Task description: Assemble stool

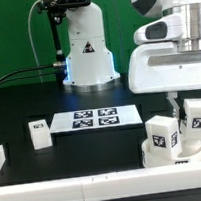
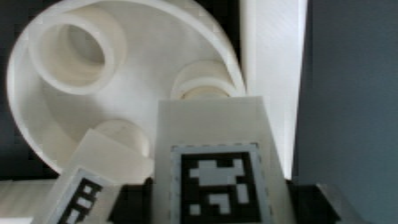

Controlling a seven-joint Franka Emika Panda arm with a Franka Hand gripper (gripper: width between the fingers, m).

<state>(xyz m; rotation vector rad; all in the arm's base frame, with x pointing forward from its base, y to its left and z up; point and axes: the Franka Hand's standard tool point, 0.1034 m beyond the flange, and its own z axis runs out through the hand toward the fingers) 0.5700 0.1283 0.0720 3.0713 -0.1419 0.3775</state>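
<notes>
The black tabletop (image 1: pixel 28 101) fills the scene, with the white Panda arm (image 1: pixel 86 52) rising from its far side in front of a green backdrop (image 1: pixel 10 27). Long white border rails (image 1: pixel 88 190) edge the near side. The marker board (image 1: pixel 95 118) lies flat around the middle of the tabletop.

The end effector (image 1: pixel 177 104) hangs over the exterior view's right, above the stool parts. There the round seat disc (image 1: pixel 155 155) sits beside the near rail. In the wrist view the seat disc (image 2: pixel 107 90) shows its shallow rim and round sockets.

The end effector (image 2: pixel 215 198) is closed on a tagged leg (image 2: pixel 214 150). A dark finger (image 2: pixel 295 196) is pressed to one side of it, and a dark edge shows at the other. This leg hangs over the disc. The wrist view does not show whether it touches a socket.

In the exterior view two tagged legs rise at the disc: an upper leg (image 1: pixel 198 116) just under the end effector and a lower leg (image 1: pixel 160 134) at the disc. The upper one is gripped.

A lone leg (image 1: pixel 39 133) stands well apart on the exterior view's left, near the marker board.
</notes>
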